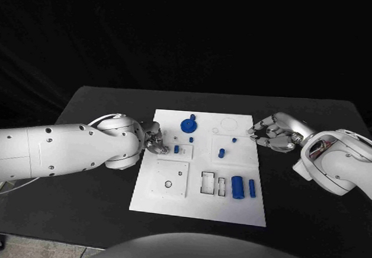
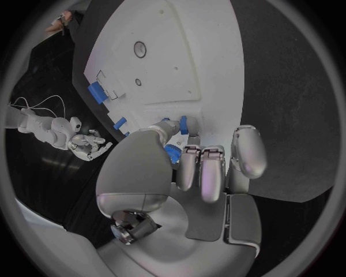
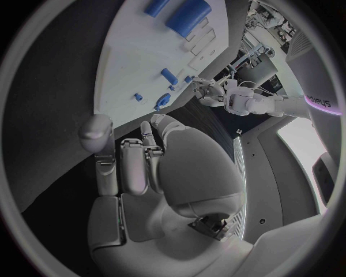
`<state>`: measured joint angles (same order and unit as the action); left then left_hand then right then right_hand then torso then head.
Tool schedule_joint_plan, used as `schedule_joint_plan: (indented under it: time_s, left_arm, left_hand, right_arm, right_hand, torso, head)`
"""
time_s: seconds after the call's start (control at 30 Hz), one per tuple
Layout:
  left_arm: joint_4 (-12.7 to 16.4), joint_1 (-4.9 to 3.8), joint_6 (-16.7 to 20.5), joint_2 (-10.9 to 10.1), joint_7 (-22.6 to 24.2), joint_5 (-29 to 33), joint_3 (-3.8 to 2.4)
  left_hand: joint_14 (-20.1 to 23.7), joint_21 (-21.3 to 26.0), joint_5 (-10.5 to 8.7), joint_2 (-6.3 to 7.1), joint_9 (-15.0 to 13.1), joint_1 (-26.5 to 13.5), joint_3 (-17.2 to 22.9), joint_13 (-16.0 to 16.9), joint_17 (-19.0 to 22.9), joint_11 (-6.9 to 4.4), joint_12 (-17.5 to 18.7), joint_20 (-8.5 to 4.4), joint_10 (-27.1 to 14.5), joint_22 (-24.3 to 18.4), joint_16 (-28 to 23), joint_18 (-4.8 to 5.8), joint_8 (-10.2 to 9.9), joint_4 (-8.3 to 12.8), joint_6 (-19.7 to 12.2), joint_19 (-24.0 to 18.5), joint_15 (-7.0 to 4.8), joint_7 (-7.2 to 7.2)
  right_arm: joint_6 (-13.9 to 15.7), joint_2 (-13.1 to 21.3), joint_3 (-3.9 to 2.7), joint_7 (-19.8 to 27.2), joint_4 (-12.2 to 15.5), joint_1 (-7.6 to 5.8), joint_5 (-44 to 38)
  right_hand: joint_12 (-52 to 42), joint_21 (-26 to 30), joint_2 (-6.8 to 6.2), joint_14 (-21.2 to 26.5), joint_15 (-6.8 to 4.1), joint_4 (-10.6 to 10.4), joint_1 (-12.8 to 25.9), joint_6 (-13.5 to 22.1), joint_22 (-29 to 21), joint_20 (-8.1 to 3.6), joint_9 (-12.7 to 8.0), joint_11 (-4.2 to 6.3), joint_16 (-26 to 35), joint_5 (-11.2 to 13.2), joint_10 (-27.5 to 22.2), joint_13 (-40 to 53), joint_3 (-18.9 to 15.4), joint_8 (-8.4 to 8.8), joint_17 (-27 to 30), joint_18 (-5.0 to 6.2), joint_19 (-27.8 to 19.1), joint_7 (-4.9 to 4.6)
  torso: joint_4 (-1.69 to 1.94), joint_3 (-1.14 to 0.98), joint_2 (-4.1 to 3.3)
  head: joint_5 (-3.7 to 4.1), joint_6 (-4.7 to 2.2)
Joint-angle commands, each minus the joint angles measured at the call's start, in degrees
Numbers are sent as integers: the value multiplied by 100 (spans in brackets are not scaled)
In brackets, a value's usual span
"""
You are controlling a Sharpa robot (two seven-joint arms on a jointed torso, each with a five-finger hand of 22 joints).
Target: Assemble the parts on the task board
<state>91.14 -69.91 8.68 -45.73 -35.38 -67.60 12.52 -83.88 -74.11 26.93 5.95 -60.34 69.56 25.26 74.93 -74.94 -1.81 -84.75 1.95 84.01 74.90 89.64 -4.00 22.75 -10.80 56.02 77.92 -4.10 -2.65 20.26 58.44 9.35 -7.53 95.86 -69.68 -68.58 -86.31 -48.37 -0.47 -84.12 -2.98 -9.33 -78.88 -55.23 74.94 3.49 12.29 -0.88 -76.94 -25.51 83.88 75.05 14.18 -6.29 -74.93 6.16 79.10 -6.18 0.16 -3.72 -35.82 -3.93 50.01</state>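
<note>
task board (image 1: 199, 208): white plate, lay flat mid-table, long axis ran away from the robot
table (image 1: 94, 105): black, dark backdrop behind it
round part (image 1: 189, 125): blue disc with a short stem, sat on the board's far half
large cylinder (image 1: 236, 186): blue, lay on the near right of the board, long axis along the board's length – a slimmer blue cylinder (image 1: 252, 188) just beside it, parallel
recesses: rectangular slots (image 1: 209, 183) next to the cylinders (contents hard to tell)
left hand (image 1: 155, 140): at the board's left edge, fingers curled just beside a small blue part (image 2: 173, 153) – wrist view showed it near the fingertips
right hand (image 1: 271, 134): at the board's far right edge, fingers curled in, nothing seen in them
</note>
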Motion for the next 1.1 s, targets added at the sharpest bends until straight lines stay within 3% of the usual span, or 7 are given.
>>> schedule_joint_plan:
  time_s: [0.03,0.17,0.4,1.1]
  left_arm:
    - [18,26,-144,11,82,64,6]
    - [-8,35,-148,27,93,74,6]
    - [-56,42,-172,41,88,92,6]
    - [-137,45,115,64,157,-100,5]
  left_hand:
    - [-612,25,21,-61,9,18,50,1074,-1506,-49,25,6,201,720,36,-40,-18,7,105,12,-44,131]
    - [-612,38,-50,-69,8,-28,61,1066,-1506,-42,34,7,194,720,36,-41,-21,1,106,8,-40,125]
    - [-612,105,-478,-104,32,-302,-53,1023,-1506,-18,87,25,156,715,36,-49,-62,-106,113,-18,-19,104]
    - [-612,112,-273,-177,38,-245,-94,1020,-1506,-31,89,23,155,733,36,-49,-81,-22,118,-3,-26,120]
  right_arm:
    - [-16,-5,-1,-26,-10,6,11]
    - [-20,-4,-1,-28,-13,8,11]
    - [-40,0,-1,-40,-13,13,11]
    - [-53,-7,-1,-32,-39,55,12]
  right_hand:
    - [28,35,18,-248,17,19,-44,-39,566,-12,9,-23,31,-36,159,955,31,-14,-345,89,-31,-3]
    - [28,35,18,-248,17,19,-44,-39,566,-12,9,-23,31,-36,159,955,31,-14,-345,89,-31,-3]
    - [34,58,20,-244,20,24,-43,-40,561,-12,10,-25,42,-42,152,948,37,-14,-336,92,-37,-5]
    - [34,58,20,-244,20,24,-43,-40,561,-12,10,-25,42,-42,152,948,37,-14,-336,92,-37,-5]
  torso:
    - [0,1,2]
    - [-1,0,-2]
    - [0,0,-6]
    - [2,0,0]
  head:
    - [-1,-1]
    - [-2,-1]
    - [9,-1]
    - [13,-1]
